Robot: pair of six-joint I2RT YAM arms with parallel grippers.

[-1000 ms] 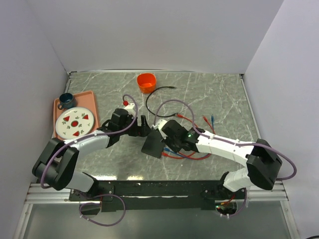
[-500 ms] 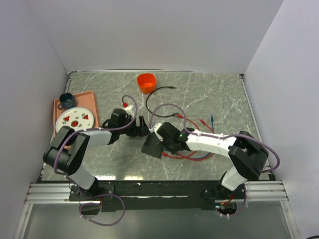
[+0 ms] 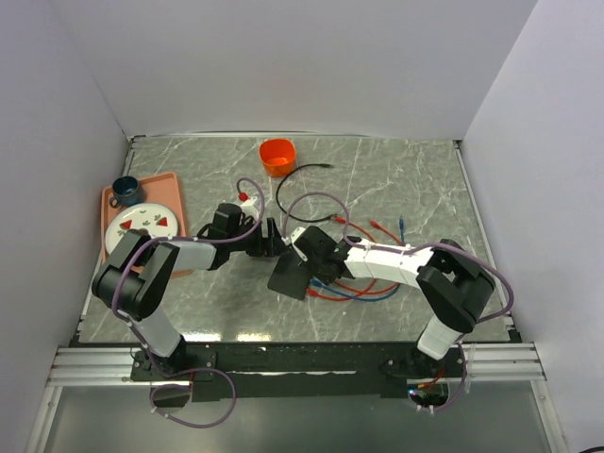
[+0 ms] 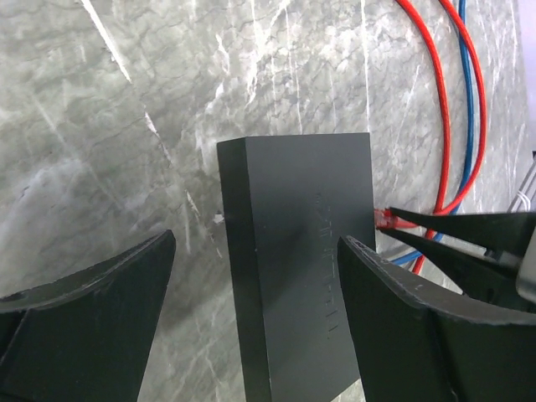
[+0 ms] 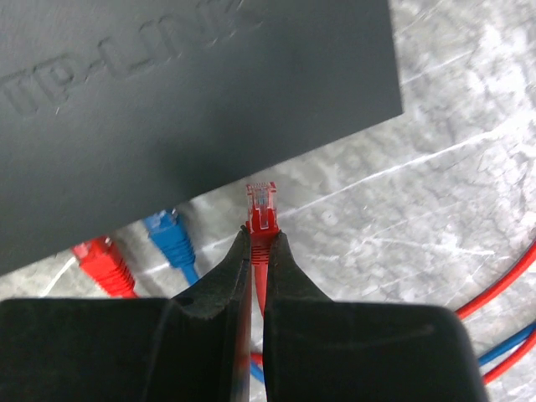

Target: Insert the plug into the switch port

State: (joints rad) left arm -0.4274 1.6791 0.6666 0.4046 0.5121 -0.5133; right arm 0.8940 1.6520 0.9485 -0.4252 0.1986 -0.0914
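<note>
The flat black switch box (image 3: 289, 277) lies mid-table, its top (image 5: 167, 100) embossed with lettering. Its switch port is hidden in every view. My left gripper (image 3: 269, 243) is open and straddles the box's end (image 4: 301, 251). There is a gap on the left side, and the right finger (image 4: 394, 301) is close over the top face. My right gripper (image 3: 307, 260) is shut on the red plug (image 5: 261, 209). The plug's clear tip points at the box's near edge, a short gap away. The same plug (image 4: 383, 219) shows beside the box's right edge.
A loose blue plug (image 5: 167, 230) and another red one (image 5: 105, 260) lie by the box, with red and blue cables (image 3: 363, 288) coiled to the right. An orange cup (image 3: 276, 156) and a black cable (image 3: 293, 179) lie behind. A pink tray (image 3: 113, 203) holds a plate (image 3: 142, 226) at the left.
My right arm has folded in, carrying the plug down toward the table. The left arm has drawn in too, and its jaws have narrowed slightly around the box.
</note>
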